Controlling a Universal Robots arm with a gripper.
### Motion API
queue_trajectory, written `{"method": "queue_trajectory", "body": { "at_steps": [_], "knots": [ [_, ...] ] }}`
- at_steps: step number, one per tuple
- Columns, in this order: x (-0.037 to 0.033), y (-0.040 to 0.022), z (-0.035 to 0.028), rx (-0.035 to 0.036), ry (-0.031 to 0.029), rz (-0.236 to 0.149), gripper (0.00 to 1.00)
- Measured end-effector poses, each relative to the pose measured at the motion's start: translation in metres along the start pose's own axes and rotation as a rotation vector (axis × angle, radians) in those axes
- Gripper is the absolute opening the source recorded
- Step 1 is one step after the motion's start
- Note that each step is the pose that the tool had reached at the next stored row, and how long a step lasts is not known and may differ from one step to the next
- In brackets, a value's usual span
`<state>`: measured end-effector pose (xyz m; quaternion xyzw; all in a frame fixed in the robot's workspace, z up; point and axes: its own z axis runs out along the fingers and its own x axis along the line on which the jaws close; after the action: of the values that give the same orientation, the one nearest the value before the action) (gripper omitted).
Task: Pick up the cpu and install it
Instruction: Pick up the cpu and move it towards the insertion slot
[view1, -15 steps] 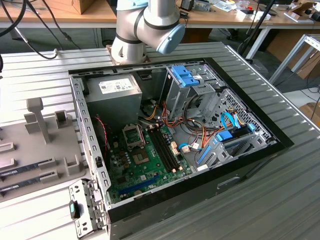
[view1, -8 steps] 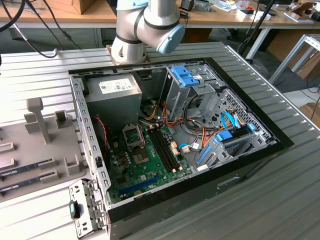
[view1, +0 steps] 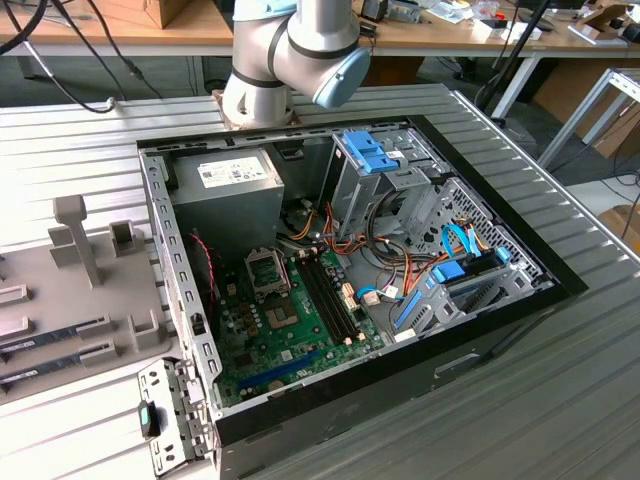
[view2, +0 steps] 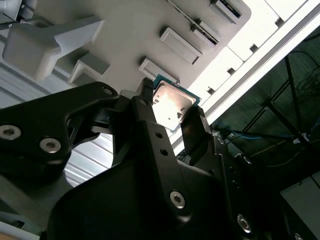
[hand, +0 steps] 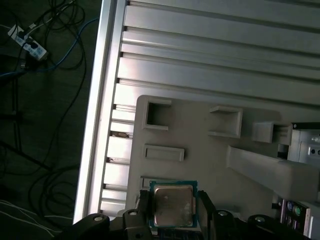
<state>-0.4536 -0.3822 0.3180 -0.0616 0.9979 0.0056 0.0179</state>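
Observation:
The cpu (hand: 172, 204), a flat square chip with a silvery lid and green rim, sits between the two black fingers of my gripper (hand: 173, 212). Each finger (hand: 144, 210) presses against one side of it. In the second wrist view the cpu (view2: 172, 101) glints between the same fingers (view2: 192, 125) of the gripper (view2: 170, 109), just over the grey parts holder (view2: 125, 35). The chip is held clear of the holder. In the exterior view the open computer case (view1: 480, 330) shows the green motherboard (view1: 285, 335) with its square socket (view1: 268, 270).
The grey holder (hand: 200, 150) has several raised blocks and pockets, and a tall post (view1: 80, 235) stands on it. It lies on a ribbed metal table (view1: 560, 400) at the exterior view's left. Cables (view1: 390, 270), drive cages (view1: 385, 170) and a power supply (view1: 225, 190) crowd the case.

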Motion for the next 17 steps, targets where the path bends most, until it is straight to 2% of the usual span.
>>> {"method": "queue_trajectory", "body": {
  "at_steps": [7, 14, 17],
  "knots": [
    [-0.0003, 0.0001, -0.0088, -0.0001, -0.0001, 0.0, 0.47],
    [-0.0006, 0.0001, -0.0151, -0.0005, 0.0, 0.0, 0.47],
    [-0.0008, 0.0002, -0.0202, -0.0011, -0.0001, 0.0, 0.47]
  ]
}}
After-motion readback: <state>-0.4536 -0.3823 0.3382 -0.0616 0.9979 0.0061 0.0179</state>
